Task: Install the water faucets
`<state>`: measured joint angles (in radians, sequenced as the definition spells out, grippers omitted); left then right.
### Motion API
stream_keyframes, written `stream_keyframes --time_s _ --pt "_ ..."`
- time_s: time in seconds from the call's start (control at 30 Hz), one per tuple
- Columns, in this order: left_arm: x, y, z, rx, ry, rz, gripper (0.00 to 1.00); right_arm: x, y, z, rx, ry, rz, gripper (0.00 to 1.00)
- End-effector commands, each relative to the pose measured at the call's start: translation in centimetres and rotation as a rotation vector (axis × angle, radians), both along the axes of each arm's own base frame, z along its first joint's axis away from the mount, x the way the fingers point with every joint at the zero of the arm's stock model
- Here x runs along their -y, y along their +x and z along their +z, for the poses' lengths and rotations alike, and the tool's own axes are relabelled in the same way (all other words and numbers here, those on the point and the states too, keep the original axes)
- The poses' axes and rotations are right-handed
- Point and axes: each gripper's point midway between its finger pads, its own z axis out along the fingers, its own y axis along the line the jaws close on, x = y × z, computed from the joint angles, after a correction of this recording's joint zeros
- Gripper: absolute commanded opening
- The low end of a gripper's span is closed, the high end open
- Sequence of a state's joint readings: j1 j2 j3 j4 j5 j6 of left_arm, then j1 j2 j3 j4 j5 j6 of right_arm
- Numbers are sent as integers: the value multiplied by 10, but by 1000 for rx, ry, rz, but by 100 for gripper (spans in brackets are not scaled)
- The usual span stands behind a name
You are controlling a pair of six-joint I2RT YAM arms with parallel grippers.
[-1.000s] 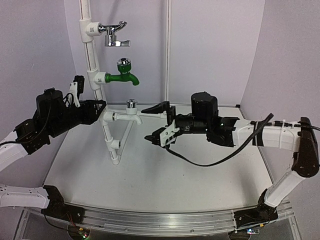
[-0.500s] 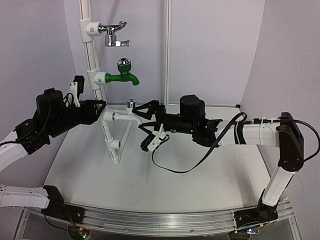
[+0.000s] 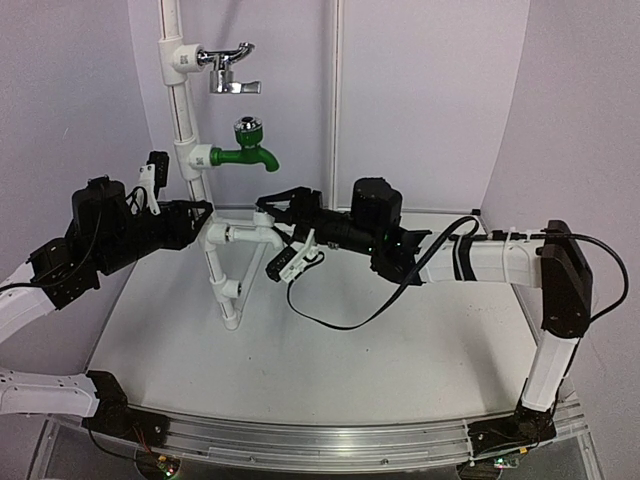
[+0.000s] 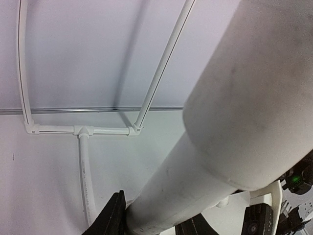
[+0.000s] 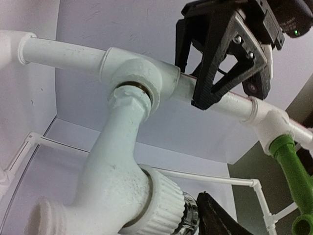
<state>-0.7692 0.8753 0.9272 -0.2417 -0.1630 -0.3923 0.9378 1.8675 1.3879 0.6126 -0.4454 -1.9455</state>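
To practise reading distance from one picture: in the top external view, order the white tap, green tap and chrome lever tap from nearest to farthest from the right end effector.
1. White tap, low on the pipe stand, between the fingers of the right end effector.
2. Green tap, above it, at mid-height.
3. Chrome lever tap, at the top of the stand.

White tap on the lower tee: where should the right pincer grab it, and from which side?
Probably across the white tap's thick body, below its neck, coming from the free end opposite the tee. It juts sideways from the tee, so the right pincer can straddle it and twist about its axis.
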Motion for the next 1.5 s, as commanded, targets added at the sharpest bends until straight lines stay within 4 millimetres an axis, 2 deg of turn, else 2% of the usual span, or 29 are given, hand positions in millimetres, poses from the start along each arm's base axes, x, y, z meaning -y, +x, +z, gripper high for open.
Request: stream_keyframes --time_s 0.0,0.13,0.33,0.53,0.7,0.83,0.93,0.97,1.03,1.07,1.13,1.2,1.27,1.37,1.47 --pt "24 -24 -23 -177 -63 -138 0 5 -17 -23 -192 -41 44 51" --pt "26 -23 -24 -181 -58 -143 0 10 -24 -43 -397 -72 35 45" --pt "26 -21 -26 -185 -57 -133 0 12 -42 -66 -823 -60 80 39" --pt "24 -18 -26 -198 -72 -108 0 1 -56 -72 -1225 -29 158 37" --pt "27 -15 -25 -208 -81 -106 0 -10 -59 -72 -1553 -15 211 28" --pt "29 -16 -24 -207 -85 -116 0 -14 -74 -71 -1898 -41 370 19" --pt "28 -17 -25 -207 -85 -120 0 -10 -79 -64 -2238 67 550 18" --pt "28 -18 -25 -208 -86 -122 0 -4 -79 -56 -2336 124 646 18" --pt "28 -18 -25 -206 -85 -124 0 7 -76 -46 -2498 213 845 19" --pt "28 -19 -25 -206 -85 -124 0 5 -73 -42 -2632 223 867 22" --pt "27 -20 -25 -205 -87 -128 0 7 -82 -32 -2636 227 889 25" --pt "26 -21 -24 -201 -89 -129 0 19 -86 -36 -2540 359 801 48" --pt "26 -22 -23 -198 -90 -131 0 25 -82 -42 -2442 436 645 62" --pt "25 -23 -22 -193 -92 -135 0 27 -69 -65 -2283 474 269 78" --pt "24 -24 -22 -190 -92 -135 0 36 -55 -82 -1973 431 -46 87"
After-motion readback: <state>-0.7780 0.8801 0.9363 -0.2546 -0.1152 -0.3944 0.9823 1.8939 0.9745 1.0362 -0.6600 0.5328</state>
